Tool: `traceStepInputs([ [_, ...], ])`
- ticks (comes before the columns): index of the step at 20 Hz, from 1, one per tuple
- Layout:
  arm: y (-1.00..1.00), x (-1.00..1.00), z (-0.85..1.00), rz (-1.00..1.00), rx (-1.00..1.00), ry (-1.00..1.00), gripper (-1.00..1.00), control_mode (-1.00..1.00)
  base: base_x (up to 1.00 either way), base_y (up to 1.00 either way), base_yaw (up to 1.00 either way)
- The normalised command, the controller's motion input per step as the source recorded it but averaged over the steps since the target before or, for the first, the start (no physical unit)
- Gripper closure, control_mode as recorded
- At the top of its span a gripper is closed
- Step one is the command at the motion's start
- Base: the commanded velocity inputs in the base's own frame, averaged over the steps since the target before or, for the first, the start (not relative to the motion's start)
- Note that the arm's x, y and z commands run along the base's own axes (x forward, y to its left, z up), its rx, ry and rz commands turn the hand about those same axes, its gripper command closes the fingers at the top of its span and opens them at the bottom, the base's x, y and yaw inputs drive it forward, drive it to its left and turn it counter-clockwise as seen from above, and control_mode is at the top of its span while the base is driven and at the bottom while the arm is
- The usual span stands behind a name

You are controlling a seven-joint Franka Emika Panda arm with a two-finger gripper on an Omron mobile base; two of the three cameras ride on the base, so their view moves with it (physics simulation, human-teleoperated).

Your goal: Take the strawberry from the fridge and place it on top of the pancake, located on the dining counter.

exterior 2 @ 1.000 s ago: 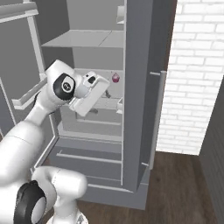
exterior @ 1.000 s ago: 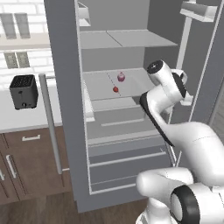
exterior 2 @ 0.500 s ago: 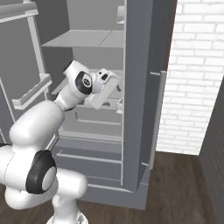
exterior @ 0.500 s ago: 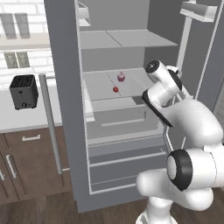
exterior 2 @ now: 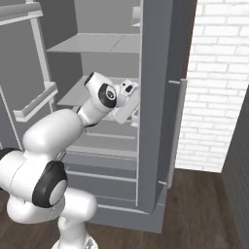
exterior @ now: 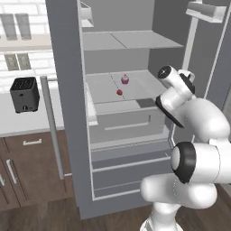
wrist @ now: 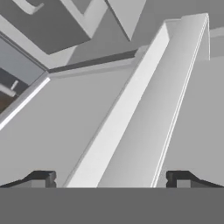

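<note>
Grey fridge (exterior: pixel 67 113) open, pale shelves inside. White worktop (exterior: pixel 18 119) to its left with black toaster (exterior: pixel 25 94). Gripper (wrist: pixel 111 179) at the right edge of the middle shelf, fingers spread wide, nothing between them. Pinkish-purple round item (exterior: pixel 125 80) far back on that shelf; tiny red strawberry (exterior: pixel 119 92) just nearer, apart from gripper.

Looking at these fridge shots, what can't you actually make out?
- Tool, hand view: just its two tips, wide apart, nothing between them.
- Strawberry, left base view: too small for detail; right base view: the arm covers that shelf.
- Fridge: top cut off by the frame.
</note>
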Motion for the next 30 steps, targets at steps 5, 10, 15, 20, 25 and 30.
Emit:
traceStepInputs([
  [5, -0.50, 0.03, -0.01, -0.04, -0.05, 0.00, -1.00, -1.00, 0.00, 0.00, 0.00],
  [10, -0.50, 0.04, 0.00, -0.04, -0.04, 0.01, -1.00, -1.00, 0.00, 0.00, 0.00],
  [15, -0.16, 0.00, 0.00, -0.01, -0.01, 0.00, -1.00, -1.00, 0.00, 0.00, 0.00],
  [20, 0.05, -0.01, 0.04, 0.00, 0.00, 0.00, -1.00, -1.00, 0.00, 0.00, 0.00],
  [25, 0.65, -0.20, 0.15, 0.00, 0.04, 0.00, -1.00, -1.00, 0.00, 0.00, 0.00],
  [30, 0.79, -0.28, 0.12, 0.00, 0.12, 0.00, -1.00, -1.00, 0.00, 0.00, 0.00],
])
